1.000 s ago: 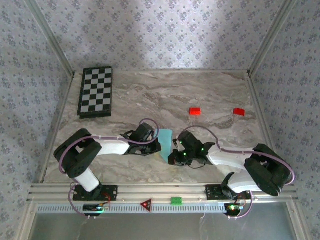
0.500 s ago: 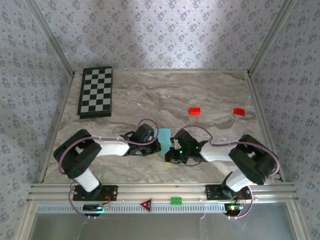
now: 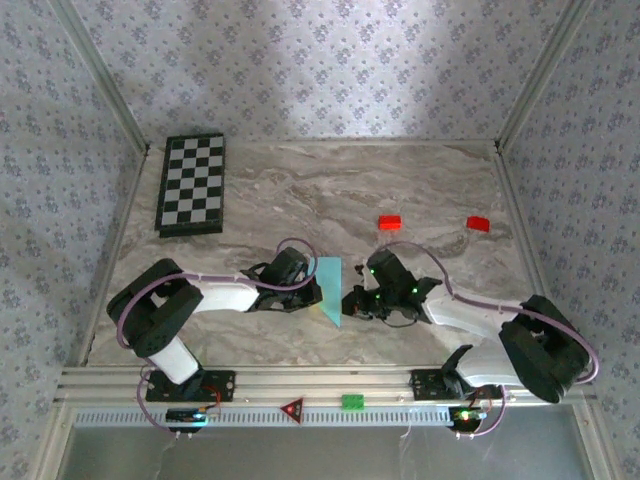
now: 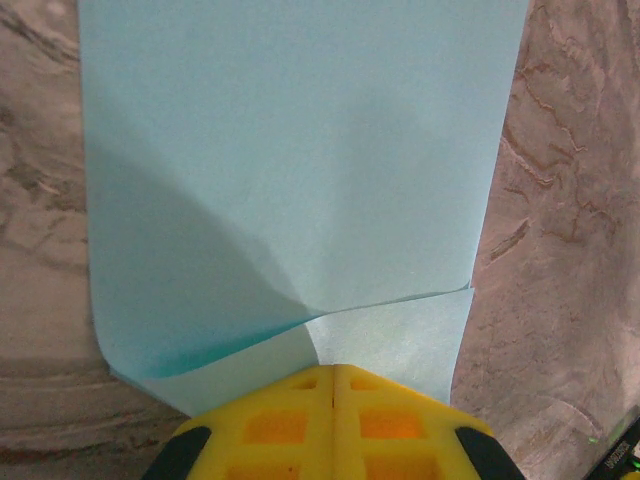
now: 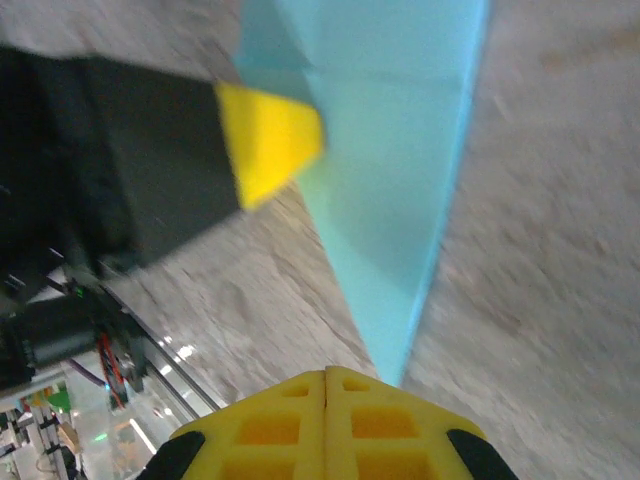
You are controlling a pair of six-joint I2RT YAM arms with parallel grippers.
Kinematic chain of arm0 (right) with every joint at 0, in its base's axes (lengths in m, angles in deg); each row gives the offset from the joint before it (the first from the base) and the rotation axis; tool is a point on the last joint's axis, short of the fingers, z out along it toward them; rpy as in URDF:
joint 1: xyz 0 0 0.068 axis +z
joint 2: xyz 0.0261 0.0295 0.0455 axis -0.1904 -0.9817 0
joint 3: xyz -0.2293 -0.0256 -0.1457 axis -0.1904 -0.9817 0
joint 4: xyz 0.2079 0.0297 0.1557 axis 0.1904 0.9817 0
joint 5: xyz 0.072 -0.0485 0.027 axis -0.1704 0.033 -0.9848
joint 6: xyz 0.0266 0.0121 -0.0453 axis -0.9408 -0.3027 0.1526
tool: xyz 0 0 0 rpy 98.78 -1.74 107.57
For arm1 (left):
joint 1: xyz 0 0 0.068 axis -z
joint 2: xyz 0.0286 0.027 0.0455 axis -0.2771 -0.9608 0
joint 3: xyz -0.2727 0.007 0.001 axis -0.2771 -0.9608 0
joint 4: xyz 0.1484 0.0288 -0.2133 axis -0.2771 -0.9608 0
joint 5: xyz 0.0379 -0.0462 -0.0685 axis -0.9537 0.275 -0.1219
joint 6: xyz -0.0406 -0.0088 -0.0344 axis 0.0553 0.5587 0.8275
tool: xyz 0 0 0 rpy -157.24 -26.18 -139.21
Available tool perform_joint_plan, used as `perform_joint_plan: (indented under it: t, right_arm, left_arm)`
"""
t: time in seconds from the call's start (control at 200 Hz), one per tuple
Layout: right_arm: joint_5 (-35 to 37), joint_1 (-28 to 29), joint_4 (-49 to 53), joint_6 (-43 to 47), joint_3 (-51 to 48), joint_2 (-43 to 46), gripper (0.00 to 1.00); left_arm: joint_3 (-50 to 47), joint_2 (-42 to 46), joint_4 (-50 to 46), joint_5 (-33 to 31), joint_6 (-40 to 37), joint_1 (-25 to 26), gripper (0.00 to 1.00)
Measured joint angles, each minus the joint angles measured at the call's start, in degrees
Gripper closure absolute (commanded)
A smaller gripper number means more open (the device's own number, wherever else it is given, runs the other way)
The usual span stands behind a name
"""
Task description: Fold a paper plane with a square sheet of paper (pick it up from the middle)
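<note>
Paper, light cyan and folded to a narrow point, lies at the middle of the desk (image 3: 300, 190) between the two arms: this paper plane (image 3: 330, 290) has its wide end away from the bases and its tip toward them. The left tool (image 3: 312, 292) sits at its left edge with its fingers pressed together. In the left wrist view the sheet's near edge meets the fingertips, and I cannot tell whether it is pinched or only pressed down. The right tool (image 3: 350, 303) is closed too. In its own camera the plane's tip (image 5: 400, 340) ends just ahead of its joined fingers (image 5: 380, 420).

Half a second ago the right arm was bunched closer in, over the paper's lower part. Now its elbow has swung out to the right and the pointed tip is uncovered. The left arm has not moved. A chessboard (image 3: 192, 184) and two red blocks (image 3: 389, 222) lie well apart from the paper, as before.
</note>
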Motion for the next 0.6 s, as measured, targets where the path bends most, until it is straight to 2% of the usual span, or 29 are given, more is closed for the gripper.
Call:
perform_joint_plan:
  t: [0.23,0.6]
  right_arm:
    - [-1.31,0.26,-1.55,0.96,7.19,-11.06,0.93]
    - [-2.03,2.86,-2.78,2.38,8.33,-19.30,0.96]
  left_arm:
    - [0.66,0.00,-1.22,-0.04,-0.48,0.00,1.00]
    - [1.46,0.07,-2.95,-0.24,-0.90,0.00,1.00]
